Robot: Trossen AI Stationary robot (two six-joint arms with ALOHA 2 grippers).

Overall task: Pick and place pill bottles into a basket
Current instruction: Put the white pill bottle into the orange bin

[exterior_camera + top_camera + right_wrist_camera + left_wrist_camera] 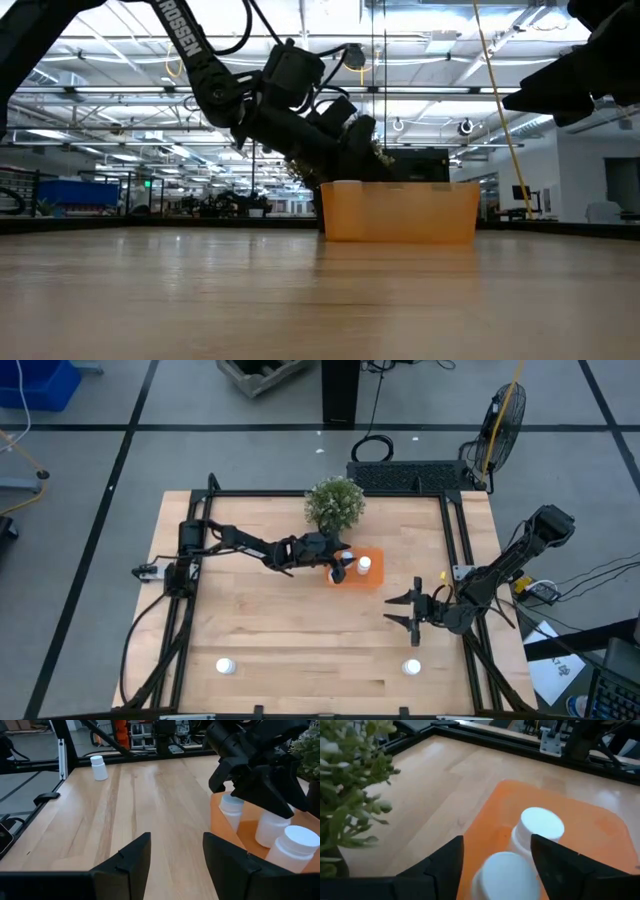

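Your left gripper (338, 567) hangs over the orange basket (372, 582), fingers wide around a bottle (507, 875) being dropped in. Next, lift it out and fetch a bottle still on the table (226, 666). Your right gripper (404, 610) waits partly open nearby.

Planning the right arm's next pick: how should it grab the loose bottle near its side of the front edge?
Come straight down on the bottle and close the right gripper on the sides just below the cap. It stands upright on bare wood, apart from everything, so any side looks free; the gripper is open, with nothing in it.
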